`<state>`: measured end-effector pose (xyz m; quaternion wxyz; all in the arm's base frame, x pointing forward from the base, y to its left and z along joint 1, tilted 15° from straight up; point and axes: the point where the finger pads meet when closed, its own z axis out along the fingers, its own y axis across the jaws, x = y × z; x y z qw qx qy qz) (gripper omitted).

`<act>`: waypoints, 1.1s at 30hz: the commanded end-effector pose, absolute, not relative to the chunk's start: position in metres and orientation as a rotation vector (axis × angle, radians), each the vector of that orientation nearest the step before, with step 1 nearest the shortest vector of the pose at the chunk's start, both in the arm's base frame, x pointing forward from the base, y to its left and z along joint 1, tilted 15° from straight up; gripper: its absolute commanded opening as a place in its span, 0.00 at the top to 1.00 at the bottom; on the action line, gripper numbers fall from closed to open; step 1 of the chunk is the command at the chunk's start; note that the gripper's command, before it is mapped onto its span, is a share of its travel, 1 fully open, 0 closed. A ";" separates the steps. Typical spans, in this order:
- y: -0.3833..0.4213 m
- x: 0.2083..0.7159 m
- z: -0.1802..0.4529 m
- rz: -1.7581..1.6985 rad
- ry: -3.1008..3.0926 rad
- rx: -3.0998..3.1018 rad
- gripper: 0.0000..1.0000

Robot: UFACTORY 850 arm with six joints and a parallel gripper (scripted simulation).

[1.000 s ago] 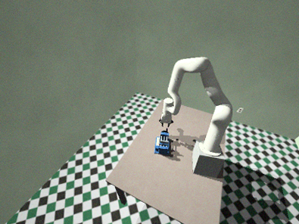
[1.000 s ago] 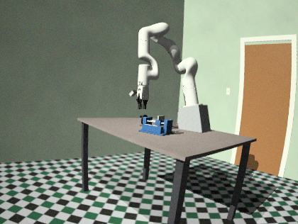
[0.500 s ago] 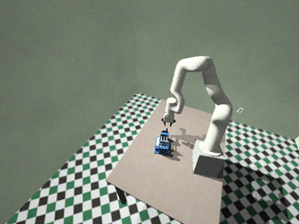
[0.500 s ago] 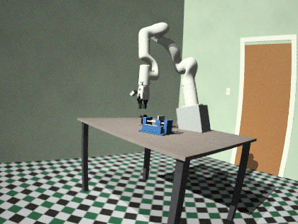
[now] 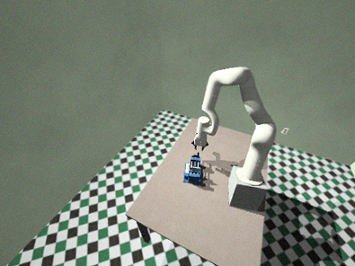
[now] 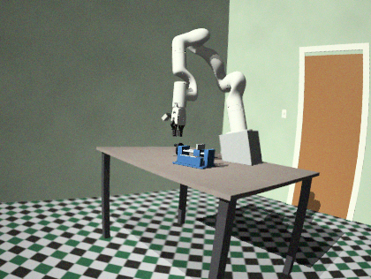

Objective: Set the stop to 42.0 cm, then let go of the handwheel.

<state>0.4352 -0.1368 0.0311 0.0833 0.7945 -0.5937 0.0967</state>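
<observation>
arm point(image 6: 185, 53) – white | stop device point(image 6: 194, 159) – blue | table point(image 6: 247, 177) – brown-grey | floor point(image 6: 66, 238) – green, black, white checks | door point(image 6: 329, 128) – orange

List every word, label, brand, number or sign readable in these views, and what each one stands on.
None can be read.
The blue stop fixture on the table shows no legible scale or numbers; any markings are too small to tell.
The arm, its grey base block and the gripper show no brand text.
The wall plate by the door is blank.
</observation>
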 end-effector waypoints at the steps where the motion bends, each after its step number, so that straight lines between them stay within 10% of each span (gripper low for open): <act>1: -0.137 0.436 0.031 0.291 -1.772 2.372 0.43; 33: -0.154 0.440 -0.034 0.291 -1.772 2.372 0.43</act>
